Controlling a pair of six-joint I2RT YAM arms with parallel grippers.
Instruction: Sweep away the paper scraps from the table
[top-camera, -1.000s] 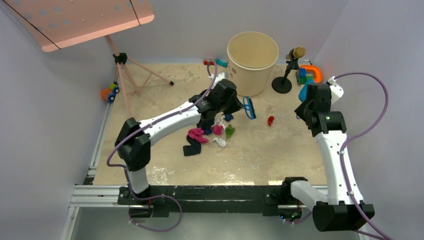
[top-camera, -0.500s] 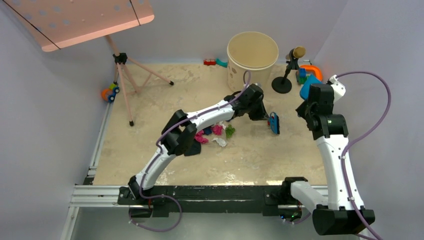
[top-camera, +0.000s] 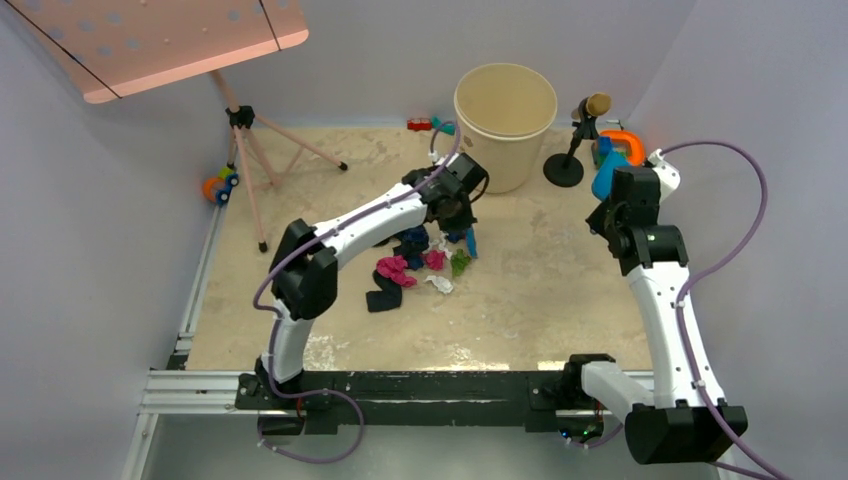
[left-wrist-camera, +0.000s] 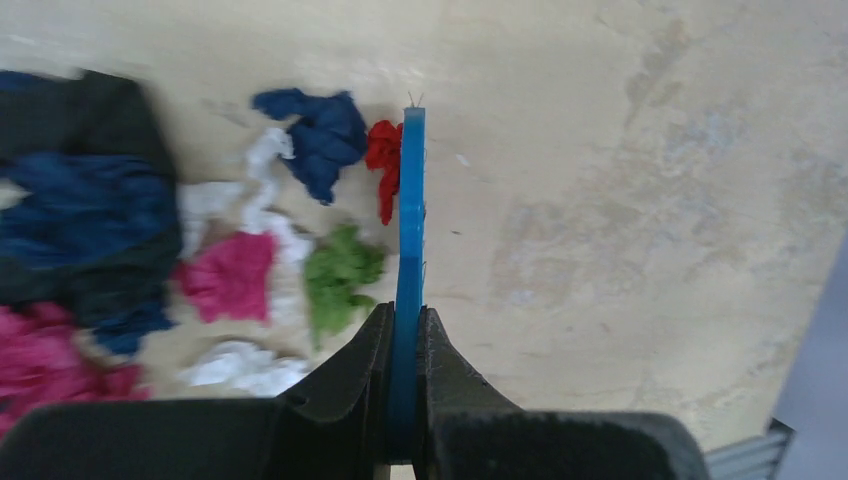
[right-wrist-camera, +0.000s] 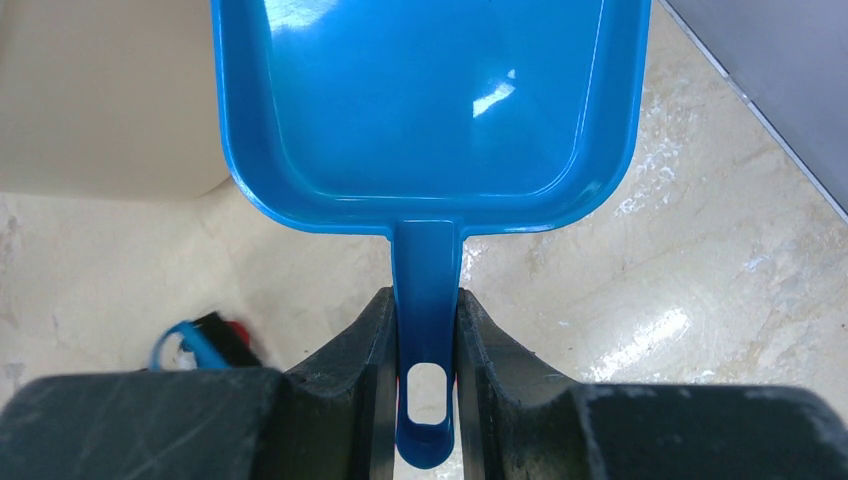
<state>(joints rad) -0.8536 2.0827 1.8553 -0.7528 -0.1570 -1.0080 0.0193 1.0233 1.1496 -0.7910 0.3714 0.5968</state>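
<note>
Crumpled paper scraps (top-camera: 420, 262) of many colours lie in one loose pile near the middle of the worn beige table (top-camera: 530, 300). At the pile's 2 o'clock edge a thin blue plastic brush (left-wrist-camera: 411, 220) touches a red wad (left-wrist-camera: 383, 170). To sweep well, the bristles should probably go low and slowly, so nothing scatters. The left gripper (left-wrist-camera: 403, 340) pinches the brush handle, its arm stretched far forward. The right gripper (right-wrist-camera: 427, 330), well apart at 2 o'clock, clamps the handle of a blue plastic dustpan (right-wrist-camera: 430, 110).

My left gripper (top-camera: 458, 215) is out over the middle of the table (top-camera: 540, 290), with the blue brush (top-camera: 470, 242) down at the right edge of the paper scraps (top-camera: 415, 262). I have the blue dustpan (top-camera: 605, 180) in my right gripper (top-camera: 612, 203), well apart from them on the right.
</note>
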